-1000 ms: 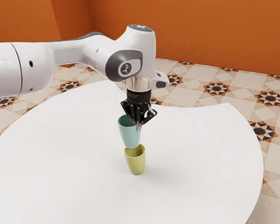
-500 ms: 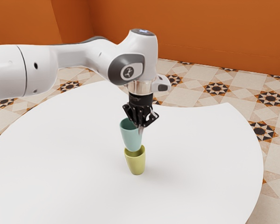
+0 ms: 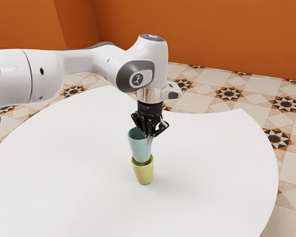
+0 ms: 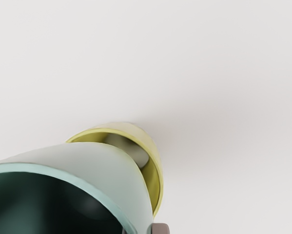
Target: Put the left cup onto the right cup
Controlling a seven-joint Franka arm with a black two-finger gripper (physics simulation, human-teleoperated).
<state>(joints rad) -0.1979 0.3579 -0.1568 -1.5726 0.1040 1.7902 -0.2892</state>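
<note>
Two cups occupy the middle of a big round white worktop (image 3: 63,197), which stands over a patterned tile floor (image 3: 246,94) with an orange wall (image 3: 227,24) behind. The white arm (image 3: 83,64) comes in from the exterior view's left and bends down over the pair. Of the cups, the teal cup (image 3: 138,146) is uppermost: its base sits inside the mouth of the yellow-green cup (image 3: 143,173), and it leans with its open top tipped toward the exterior view's left, while the yellow-green cup stands upright on the worktop. The black end effector (image 3: 148,137) hangs directly above, its fingers drawn close together and pinched on the teal cup's rim at the side toward the exterior view's right, so the cup hangs just under and slightly to the side of the hand. In the wrist view the teal cup (image 4: 92,170) looms close under the hand, its dark inside cut off at the picture's edge, and it covers most of the yellow-green cup (image 4: 154,161), of which a curved strip of rim and a little of the inside show against the bare worktop (image 4: 194,63). Whether the teal cup's base reaches the bottom of the cup beneath cannot be told. A small grey piece (image 4: 159,228) beside the teal rim is too cropped to identify.
</note>
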